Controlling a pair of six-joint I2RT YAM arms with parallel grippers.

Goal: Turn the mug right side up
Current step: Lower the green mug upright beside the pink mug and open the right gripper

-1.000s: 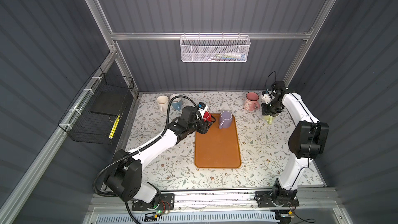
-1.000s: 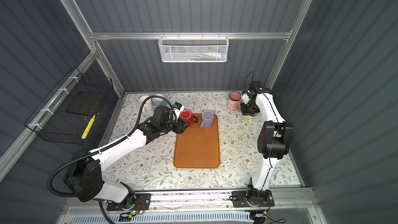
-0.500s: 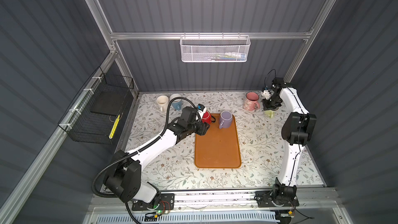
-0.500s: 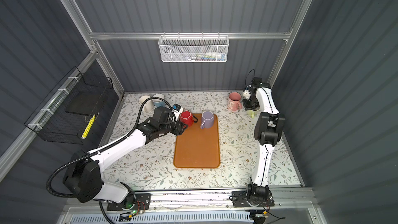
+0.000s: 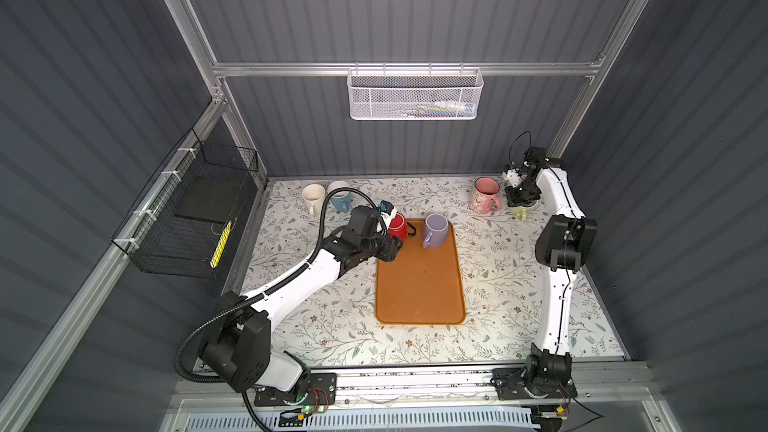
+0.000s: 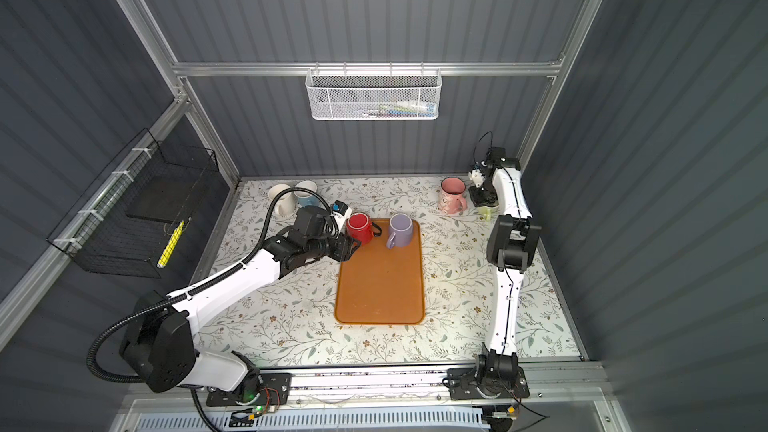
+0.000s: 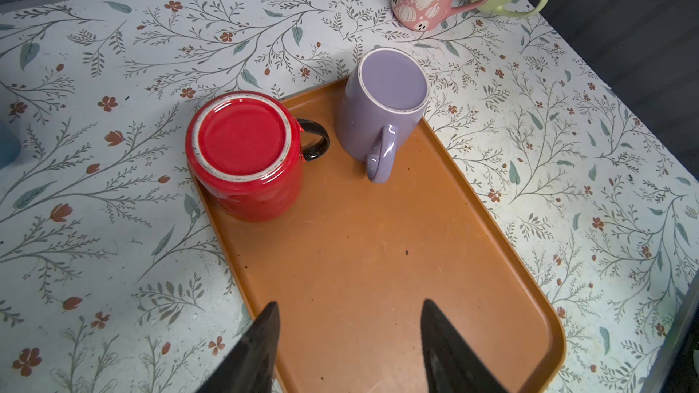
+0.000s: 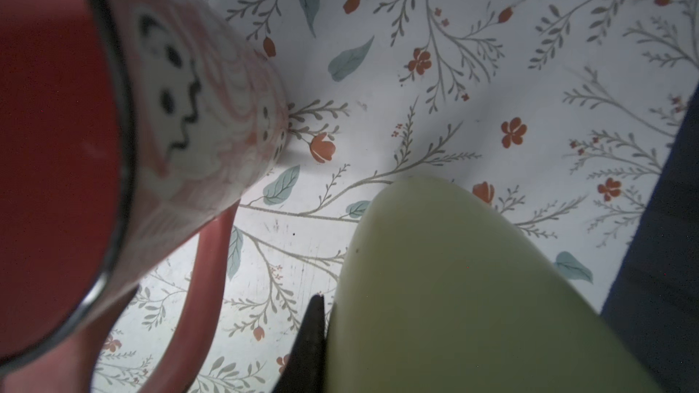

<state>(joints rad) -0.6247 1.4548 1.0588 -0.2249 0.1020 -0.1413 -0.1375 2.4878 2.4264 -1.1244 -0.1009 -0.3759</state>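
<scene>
Two mugs, the red mug (image 7: 242,153) and the purple mug (image 7: 382,115), stand bottom-up on the orange tray (image 7: 378,277), your left gripper (image 7: 348,302) parted and empty just short of them. Rightward, your right gripper (image 5: 520,202), clamped on the green mug (image 5: 519,214), has shifted it back beside the pink mug (image 5: 484,197); it looks upright, so release.

Tray (image 5: 419,284) near half open, far end crowded
Red mug (image 5: 397,225) and purple mug (image 5: 434,229) stand close there; the red one's handle (image 7: 316,139) juts into their gap
</scene>
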